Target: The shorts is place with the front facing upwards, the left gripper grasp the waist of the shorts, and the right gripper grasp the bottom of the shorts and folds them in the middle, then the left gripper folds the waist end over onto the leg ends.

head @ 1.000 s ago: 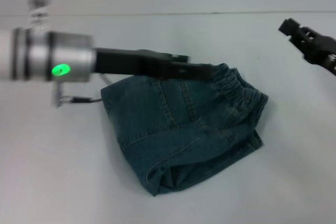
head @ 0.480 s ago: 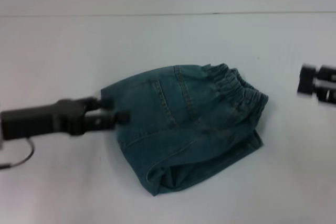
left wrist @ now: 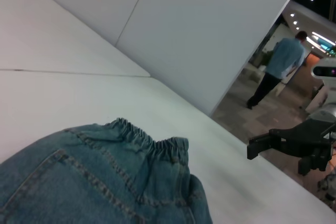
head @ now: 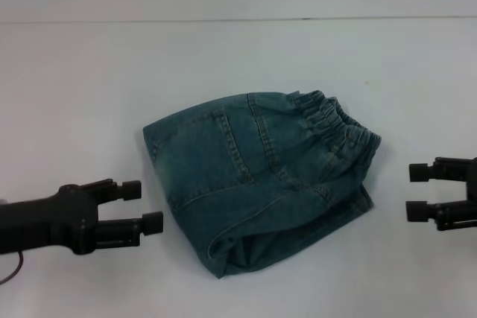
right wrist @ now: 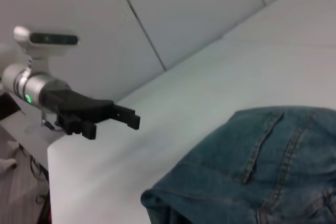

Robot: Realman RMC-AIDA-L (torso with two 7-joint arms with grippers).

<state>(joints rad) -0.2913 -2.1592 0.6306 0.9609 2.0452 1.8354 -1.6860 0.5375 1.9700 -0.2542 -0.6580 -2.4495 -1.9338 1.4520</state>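
Both grippers open, empty | left gripper (head: 147, 206) & right gripper (head: 416, 191) flank folded shorts (head: 261, 184) | white table (head: 74, 94)

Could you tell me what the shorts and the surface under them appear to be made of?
The shorts look like blue-green denim: woven, faded, with raised seam stitching and a gathered elastic waistband. The table seems a smooth, matte white laminate or board, though its exact material is unclear.

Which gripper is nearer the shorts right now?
Left. The left gripper sits open just off the shorts' left edge, fingertips still well above the denim. The right gripper is open too, off the waistband side with a wider gap.
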